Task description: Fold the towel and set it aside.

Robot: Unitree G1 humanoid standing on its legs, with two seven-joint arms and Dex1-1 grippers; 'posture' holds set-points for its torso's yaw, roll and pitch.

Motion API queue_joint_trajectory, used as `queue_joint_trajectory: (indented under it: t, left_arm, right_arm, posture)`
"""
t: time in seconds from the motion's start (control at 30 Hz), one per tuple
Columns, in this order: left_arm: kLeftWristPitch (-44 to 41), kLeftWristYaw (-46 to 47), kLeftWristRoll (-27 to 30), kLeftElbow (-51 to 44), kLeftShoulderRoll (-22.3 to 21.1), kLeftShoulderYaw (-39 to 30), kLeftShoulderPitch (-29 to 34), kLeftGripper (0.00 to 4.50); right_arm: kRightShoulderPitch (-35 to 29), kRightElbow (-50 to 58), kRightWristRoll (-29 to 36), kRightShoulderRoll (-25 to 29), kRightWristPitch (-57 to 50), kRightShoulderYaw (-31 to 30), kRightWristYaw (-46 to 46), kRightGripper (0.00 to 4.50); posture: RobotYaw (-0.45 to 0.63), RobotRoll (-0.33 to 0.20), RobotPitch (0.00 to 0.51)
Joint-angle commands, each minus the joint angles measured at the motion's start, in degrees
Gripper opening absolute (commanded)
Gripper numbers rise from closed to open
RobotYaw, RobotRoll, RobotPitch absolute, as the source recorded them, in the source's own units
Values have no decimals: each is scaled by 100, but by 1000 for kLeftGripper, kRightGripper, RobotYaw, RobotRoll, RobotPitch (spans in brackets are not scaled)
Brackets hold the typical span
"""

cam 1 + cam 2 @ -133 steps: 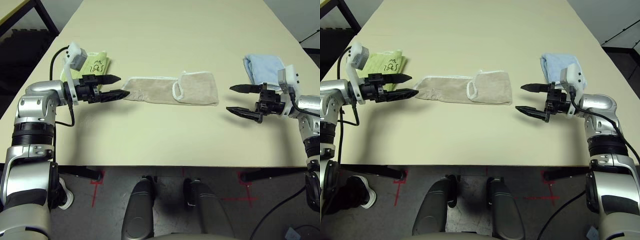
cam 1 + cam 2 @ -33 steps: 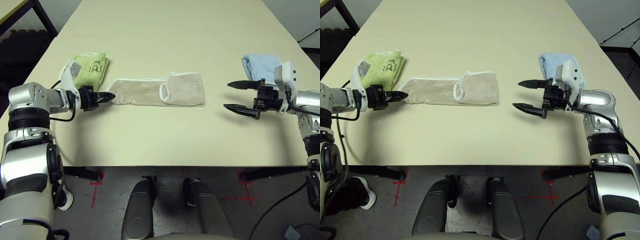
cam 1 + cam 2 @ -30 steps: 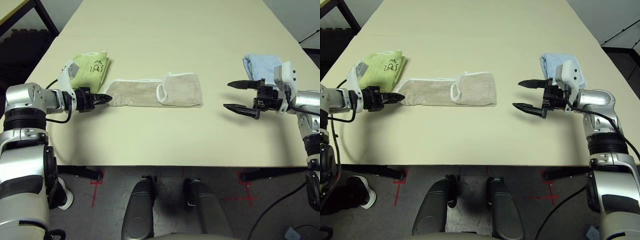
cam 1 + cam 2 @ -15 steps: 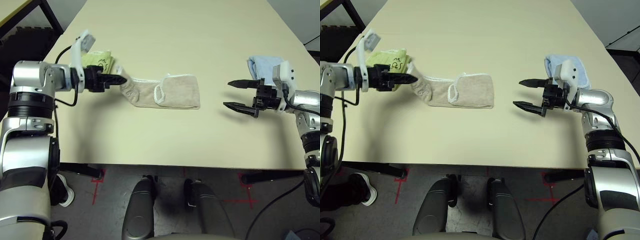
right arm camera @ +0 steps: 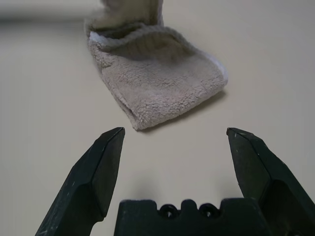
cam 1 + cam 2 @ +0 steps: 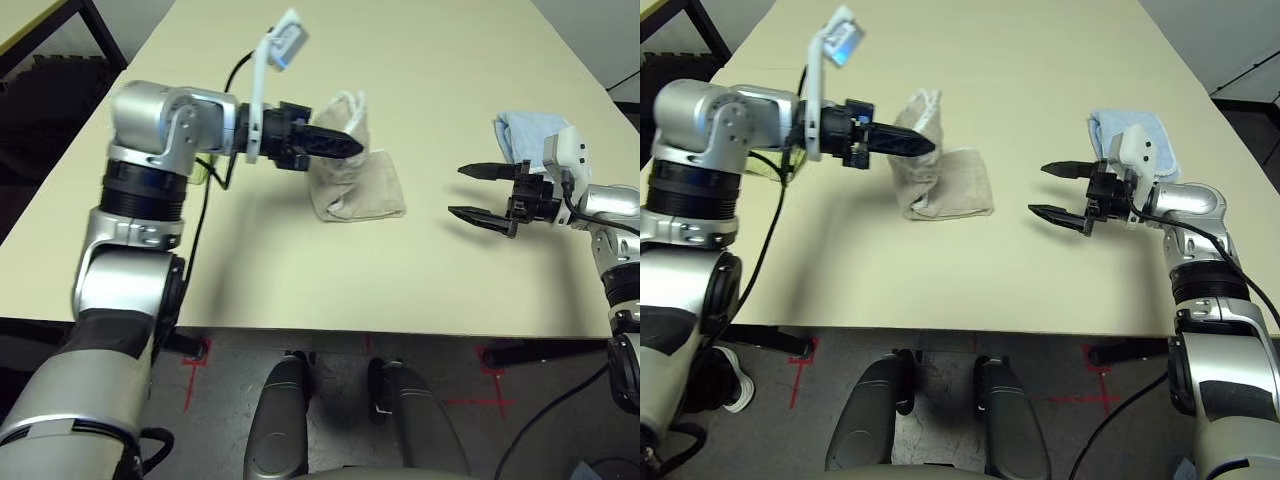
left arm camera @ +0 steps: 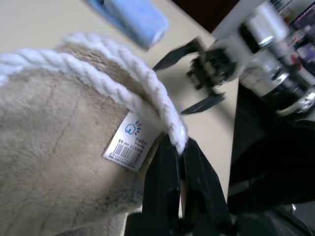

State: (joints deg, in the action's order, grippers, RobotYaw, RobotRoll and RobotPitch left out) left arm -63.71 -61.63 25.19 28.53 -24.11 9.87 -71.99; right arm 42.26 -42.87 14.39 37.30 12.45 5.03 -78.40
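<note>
Left pincer, closed on the white-edged end of the towel, holds that end raised above the surface, near the middle of it. The lifted part of the towel rises in a hump to the pincer's tips, while the rest lies doubled on the surface just below and toward the robot's right of the tips. In the left wrist view the two black fingers meet on the corded white edge, a small printed label hanging just beside them on the beige pile. Right pincer hangs open above the surface, well apart from the towel on the robot's right, its tips pointing toward the cloth; in the right wrist view the folded lower end of the towel lies ahead of, and between, the spread fingers, not touching them. A blue cloth lies on the surface just behind the right pincer.
</note>
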Motion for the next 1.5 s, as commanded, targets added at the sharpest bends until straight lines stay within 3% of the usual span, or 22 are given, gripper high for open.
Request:
queue_joint_trajectory:
  t: [0.03, 0.23, 0.57, 1.0, 1.1, 1.23, 1.43, 1.5]
  left_arm:
    - [488, 117, -369, 657, 186, 165, -222, 26]
    - [1063, 3, -840, 1412, 484, 382, -376, 26]
    - [672, -697, -802, 761, 593, 641, -409, 26]
    - [742, -450, -1033, 963, 898, 696, -143, 26]
    - [875, -293, -1133, 1030, 992, 680, -74, 726]
    - [978, -284, -1147, 857, 979, 659, 4, 2215]
    - [940, -620, -875, -304, 392, 509, 361, 4488]
    - [1117, -662, -698, -719, 197, 260, 583, 4488]
  right_arm:
    - [-60, 64, -9, 14, 32, -27, 1, 4500]
    - [-112, 123, -3, 38, 19, -21, 5, 4500]
    - [-41, 21, -43, -6, 66, -55, 18, 4500]
    - [-67, 65, -46, -4, 75, -55, 18, 4500]
    - [-76, 84, -49, -3, 69, -57, 26, 4500]
    - [-67, 92, -51, -12, 61, -66, 25, 4500]
    - [136, -13, -64, -107, 58, -103, 12, 4500]
    - [200, -19, -41, -158, 34, -98, 9, 4500]
  posture:
    - [122, 0, 160]
    - [118, 0, 158]
    - [126, 0, 154]
    - [114, 0, 160]
    - [111, 0, 161]
    - [114, 0, 163]
    - [120, 0, 164]
    - [121, 0, 166]
